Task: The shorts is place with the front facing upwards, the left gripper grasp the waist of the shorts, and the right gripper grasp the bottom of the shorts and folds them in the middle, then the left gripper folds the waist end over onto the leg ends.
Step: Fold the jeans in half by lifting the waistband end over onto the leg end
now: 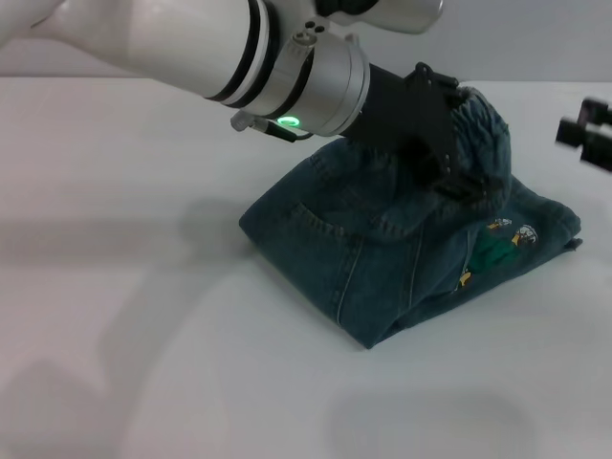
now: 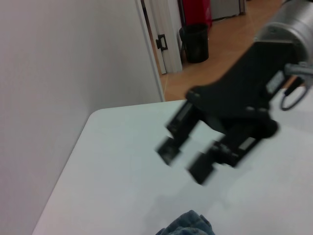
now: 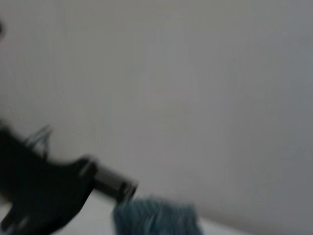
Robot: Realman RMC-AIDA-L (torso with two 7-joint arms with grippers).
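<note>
Lying bunched right of centre on the white table (image 1: 115,287), the shorts (image 1: 382,258) are gripped at the waist of the shorts (image 1: 483,120), lifted by the clenched left gripper (image 1: 464,182). If denim slips out, the fold may be spoiled; the right gripper (image 1: 585,132) is parked far right, its jaws part open.

A white table (image 1: 143,316) fills the head view — plain and matte. Past its rounded far corner, the left wrist view shows a pale wall (image 2: 63,63), a white door (image 2: 164,34), orange-brown flooring (image 2: 225,44) — and a black bin (image 2: 194,43) standing there.
</note>
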